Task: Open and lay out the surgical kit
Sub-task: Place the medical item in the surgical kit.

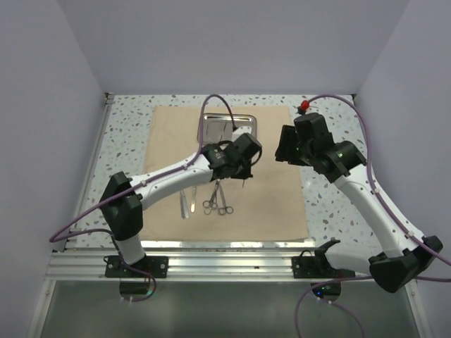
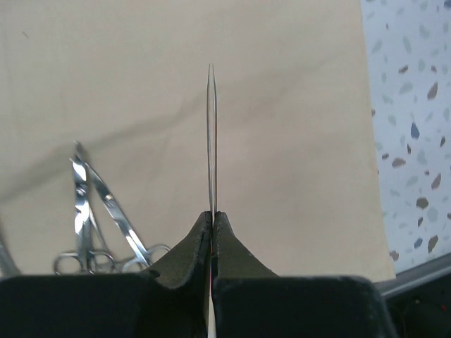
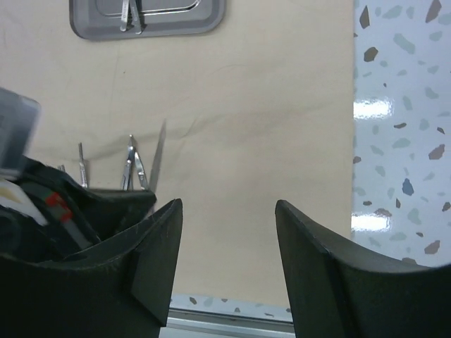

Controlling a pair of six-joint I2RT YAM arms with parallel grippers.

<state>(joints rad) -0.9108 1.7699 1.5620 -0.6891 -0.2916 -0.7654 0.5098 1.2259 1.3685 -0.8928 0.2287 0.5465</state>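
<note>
At the near edge, the aluminium rail [image 1: 225, 262] carries both arm bases, and the speckled table [image 1: 127, 141] stretches away from it. The beige cloth wrap [image 1: 275, 204] lies spread flat on the table, its near hem just beyond the rail.

With the middle of the cloth as the centre of the dial, two pairs of ring-handled scissors [image 1: 218, 201] lie at about 6 o'clock. They are close enough to touch or cross, with their rings toward the rail and their tips pointing to 12. Just beside them, at 7 o'clock, lie two slim straight handles [image 1: 187, 202], side by side and also running near to far.

Just off the centre toward 4 o'clock hangs the left gripper [image 2: 212, 215]. Its fingers are pressed together on a pair of tweezers [image 2: 211, 141]. The left wrist view shows the tweezers edge-on, as a thin silver sliver running straight out from the fingertips over bare cloth. Whether the tip touches the cloth I cannot tell.

At about 2 o'clock, just inside the cloth's right edge, the right gripper [image 3: 229, 239] hovers with its fingers spread well apart. Nothing is between them, and mostly cloth shows in the gap.

Farthest off, at 12 o'clock, the steel tray [image 1: 250, 121] rests on the cloth near its far hem. A few slim silver instruments [image 1: 227, 127] lie inside it.
</note>
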